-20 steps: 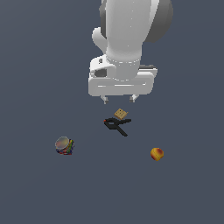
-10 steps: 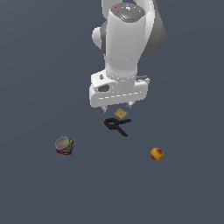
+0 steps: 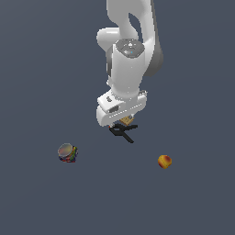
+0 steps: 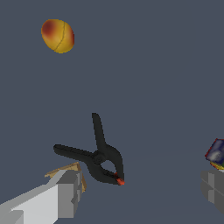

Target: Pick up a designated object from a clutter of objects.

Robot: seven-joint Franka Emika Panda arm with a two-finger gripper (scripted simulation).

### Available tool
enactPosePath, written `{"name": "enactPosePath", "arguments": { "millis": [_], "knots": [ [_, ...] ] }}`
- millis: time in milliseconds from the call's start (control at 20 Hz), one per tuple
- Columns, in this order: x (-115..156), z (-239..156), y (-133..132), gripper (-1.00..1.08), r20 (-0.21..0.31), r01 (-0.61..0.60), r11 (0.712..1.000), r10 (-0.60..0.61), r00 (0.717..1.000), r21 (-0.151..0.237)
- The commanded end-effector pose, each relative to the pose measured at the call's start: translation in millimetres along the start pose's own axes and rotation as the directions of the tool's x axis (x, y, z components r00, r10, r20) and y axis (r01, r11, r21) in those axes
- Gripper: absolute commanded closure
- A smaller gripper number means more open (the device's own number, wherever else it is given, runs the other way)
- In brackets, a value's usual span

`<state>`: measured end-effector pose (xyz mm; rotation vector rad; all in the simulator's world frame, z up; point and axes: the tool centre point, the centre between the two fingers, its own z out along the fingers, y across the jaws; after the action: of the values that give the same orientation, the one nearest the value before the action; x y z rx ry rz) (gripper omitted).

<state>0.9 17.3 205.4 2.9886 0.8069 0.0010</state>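
The black clamp (image 3: 123, 132) lies on the dark floor with its handles splayed; in the wrist view (image 4: 99, 156) it has a small red tip. My gripper (image 3: 124, 123) hangs just above it, open and empty. In the wrist view the gripper (image 4: 140, 194) has its two grey fingers (image 4: 61, 199) far apart, with the clamp lying between and ahead of them. The tan cracker (image 3: 127, 120) sits right behind the clamp, mostly hidden by the hand; in the wrist view the cracker (image 4: 65, 169) peeks out beside one finger.
An orange-red ball (image 3: 165, 161) lies toward the exterior view's right and shows in the wrist view (image 4: 57, 35). A multicoloured rounded object (image 3: 67, 153) lies toward the exterior view's left and shows at the edge of the wrist view (image 4: 216, 153).
The arm has come down toward the clamp and the hand now covers most of the cracker. The objects have not moved.
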Motion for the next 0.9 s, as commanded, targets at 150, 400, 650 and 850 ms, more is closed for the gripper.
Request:
{"name": "enactPosePath", "arguments": {
  "millis": [150,400,650,850],
  "knots": [
    [-9,34,-6,-0.92,0.001,0.158,0.987,-0.158,0.987,0.002],
    [-19,63,-14,-0.92,-0.001,0.298,0.955,-0.298,0.955,0.008],
    [-30,90,-25,-0.92,-0.008,0.432,0.902,-0.432,0.902,0.015],
    [-38,108,-33,-0.92,-0.017,0.520,0.854,-0.520,0.854,0.020]
  ]
}}
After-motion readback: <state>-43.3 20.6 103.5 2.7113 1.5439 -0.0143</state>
